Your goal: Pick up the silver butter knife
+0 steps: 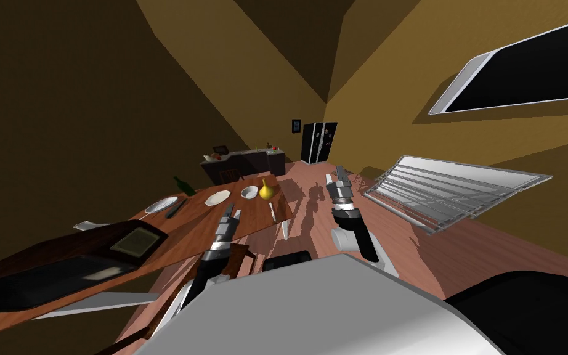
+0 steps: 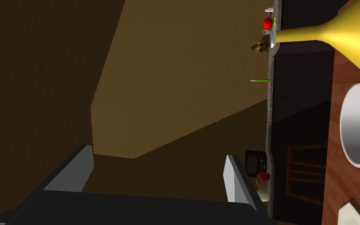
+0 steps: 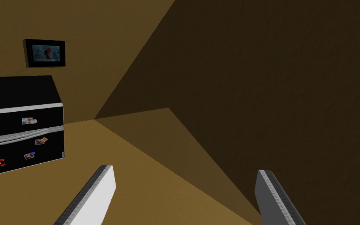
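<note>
Two grippers: the left gripper (image 1: pixel 233 213) hovers over the wooden worktop (image 1: pixel 196 217) and the right gripper (image 1: pixel 335 174) hangs over the floor, beside the worktop's right edge; on both, the jaws stand apart and hold nothing.
Task's thing: the silver butter knife (image 1: pixel 271 212) lies flat on the worktop, close to its right edge, just to the right of the left gripper.
Neighbours: a yellow vase (image 1: pixel 266 190) and a white bowl (image 1: pixel 249 192) stand just beyond the knife; a white plate (image 1: pixel 218 198) lies further left.
Step in hand: I judge it is the approach; the left wrist looks along the worktop to the far wall, not down on the knife.
Risk one: the knife is thin and flat, so jaws that close too high will probably catch nothing, and too low they can hit the wood.
Risk two: a sideways push can slide the knife over the near edge.
Risk three: a wide swing can knock the vase or the bowl.
Open room: bare wood lies between knife and plate; the floor on the right is free only as far as the metal rack.
</note>
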You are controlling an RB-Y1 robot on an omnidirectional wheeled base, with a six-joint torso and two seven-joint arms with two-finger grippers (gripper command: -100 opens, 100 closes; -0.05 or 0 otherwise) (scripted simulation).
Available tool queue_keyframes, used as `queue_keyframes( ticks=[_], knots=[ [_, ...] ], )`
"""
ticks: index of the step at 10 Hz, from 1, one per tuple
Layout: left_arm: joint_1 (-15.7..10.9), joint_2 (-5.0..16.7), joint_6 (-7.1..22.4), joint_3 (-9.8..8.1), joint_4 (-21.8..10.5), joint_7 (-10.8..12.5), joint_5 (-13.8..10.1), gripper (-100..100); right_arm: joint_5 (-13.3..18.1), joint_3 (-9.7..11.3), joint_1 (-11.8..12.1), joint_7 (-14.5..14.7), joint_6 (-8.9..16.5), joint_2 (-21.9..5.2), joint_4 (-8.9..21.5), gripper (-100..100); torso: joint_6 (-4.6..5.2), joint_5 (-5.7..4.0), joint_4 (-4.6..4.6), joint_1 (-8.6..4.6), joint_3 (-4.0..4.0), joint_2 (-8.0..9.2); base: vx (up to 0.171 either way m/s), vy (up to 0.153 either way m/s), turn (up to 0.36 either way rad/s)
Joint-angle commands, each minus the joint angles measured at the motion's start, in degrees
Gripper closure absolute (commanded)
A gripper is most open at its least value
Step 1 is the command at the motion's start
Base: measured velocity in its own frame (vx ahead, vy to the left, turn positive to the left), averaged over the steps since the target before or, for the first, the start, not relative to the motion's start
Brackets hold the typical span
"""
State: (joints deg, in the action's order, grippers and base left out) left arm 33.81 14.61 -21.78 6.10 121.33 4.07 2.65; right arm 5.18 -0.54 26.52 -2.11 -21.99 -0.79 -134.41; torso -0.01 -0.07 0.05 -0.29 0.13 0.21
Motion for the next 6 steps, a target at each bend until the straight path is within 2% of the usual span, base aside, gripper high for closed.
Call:
queue_keyframes(
  ticks=[1,2,5,6],
  knots=[
    [1.4,2.8,-0.1,0.52,-2.1,0.3,0.0,-100,0.0,0.0,0.0,0.0,0.0,0.0,0.0,0,0.00,0.00,0.00,0.00,0.00,0.00,-0.033,-0.059,-0.085],
    [1.4,2.8,-0.1,0.52,-2.1,0.3,0.0,-100,0.0,0.0,0.0,0.0,0.0,0.0,0.0,0,0.02,0.02,-0.01,0.07,-0.01,-0.02,-0.024,-0.042,-0.074],
    [5.2,8.1,0.1,2.43,-7.1,0.7,0.0,-100,0.0,0.0,0.0,0.0,0.0,0.0,0.0,0,0.02,0.01,-0.02,0.02,-0.05,-0.07,-0.017,-0.090,-0.198],
    [5.2,8.6,0.1,2.43,-7.8,0.7,0.0,-100,0.0,0.0,0.0,0.0,0.0,0.0,0.0,0,0.02,-0.01,-0.02,-0.10,-0.06,-0.10,-0.013,-0.101,-0.063]
  ],
)
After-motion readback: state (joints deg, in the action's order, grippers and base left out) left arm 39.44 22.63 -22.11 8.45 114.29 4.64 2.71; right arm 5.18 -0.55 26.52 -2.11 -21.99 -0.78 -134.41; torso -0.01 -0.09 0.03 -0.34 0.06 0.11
